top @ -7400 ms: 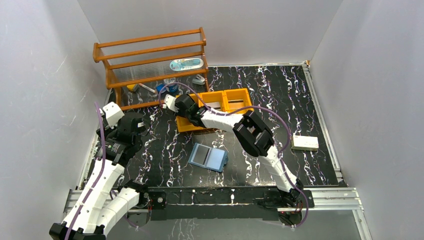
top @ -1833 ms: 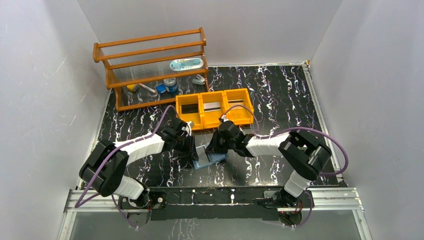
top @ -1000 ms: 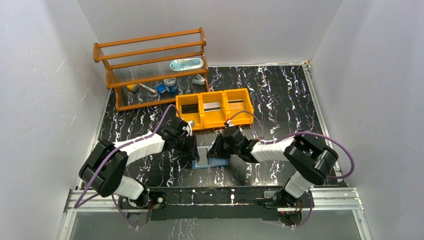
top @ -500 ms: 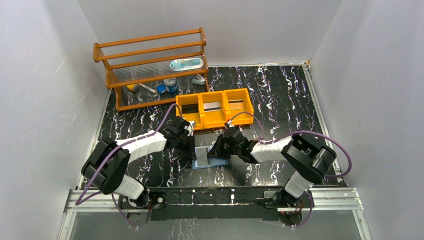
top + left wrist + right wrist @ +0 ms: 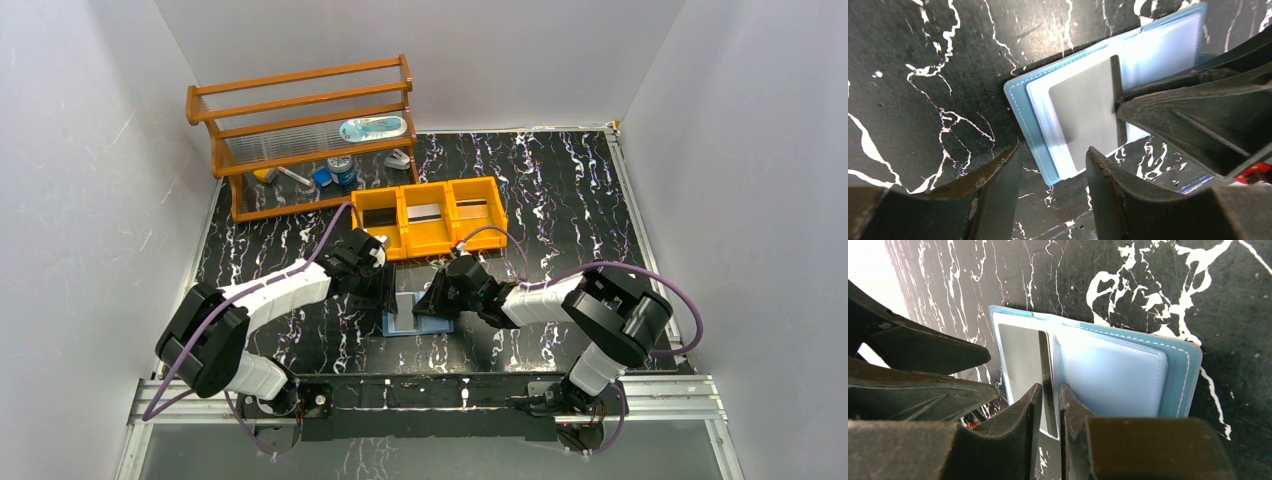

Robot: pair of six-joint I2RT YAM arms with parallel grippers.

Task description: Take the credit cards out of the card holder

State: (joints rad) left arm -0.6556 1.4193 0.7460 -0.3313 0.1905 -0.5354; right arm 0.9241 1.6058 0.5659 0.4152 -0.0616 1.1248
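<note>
Silver-grey credit card [image 5: 1083, 117], pinched at its edge by the right gripper [image 5: 1050, 392], sits in the open card holder [image 5: 1118, 380] by the near edge of the table [image 5: 570, 190]. The open, empty left gripper [image 5: 1054, 152] should pin the holder as the card slides out.

Two arms bend low and meet in the middle.
The left tool [image 5: 1054, 155] points down at the surface, fingers apart. The right tool [image 5: 1049, 390] has its fingers nearly together, pinching a silver-grey card [image 5: 1044, 355].
</note>
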